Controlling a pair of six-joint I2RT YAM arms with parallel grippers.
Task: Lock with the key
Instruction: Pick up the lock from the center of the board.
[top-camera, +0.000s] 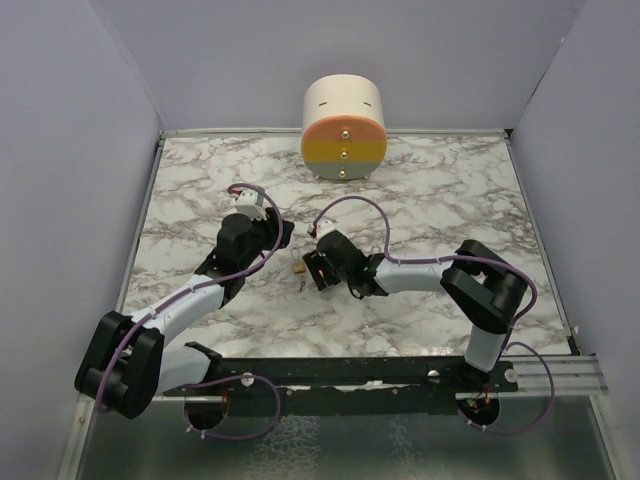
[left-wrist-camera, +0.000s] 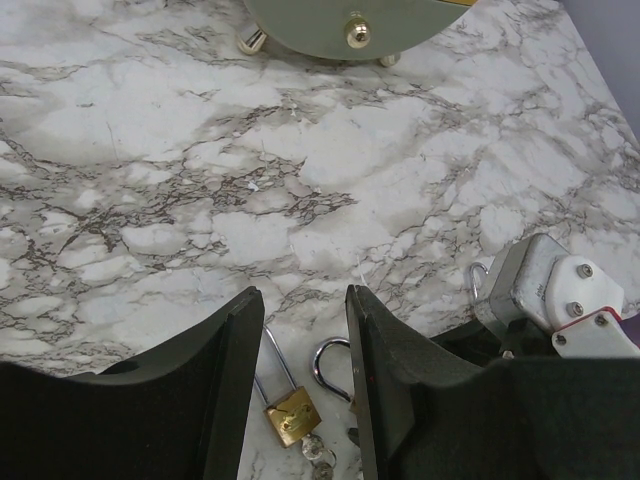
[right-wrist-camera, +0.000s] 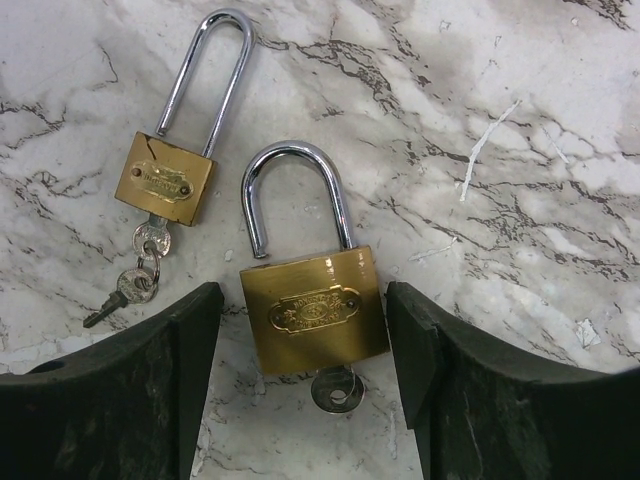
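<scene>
Three padlocks lie on the marble table. The large padlock (right-wrist-camera: 312, 310) has its shackle (right-wrist-camera: 290, 190) open, one leg out of the body, and a key (right-wrist-camera: 337, 388) in its keyhole. My right gripper (right-wrist-camera: 305, 330) is open, its jaws either side of this padlock's body without touching it. The small long-shackle padlock (right-wrist-camera: 165, 180) lies to its left, with keys (right-wrist-camera: 135, 270) hanging from it. My left gripper (left-wrist-camera: 305, 330) is open, with the small padlock (left-wrist-camera: 290, 413) on the table well below its jaws. In the top view the small padlock lies between both grippers.
A round cream container (top-camera: 344, 125) with an orange and yellow front and brass knobs stands at the back of the table; its knob (left-wrist-camera: 356, 32) shows in the left wrist view. Grey walls enclose the table on three sides.
</scene>
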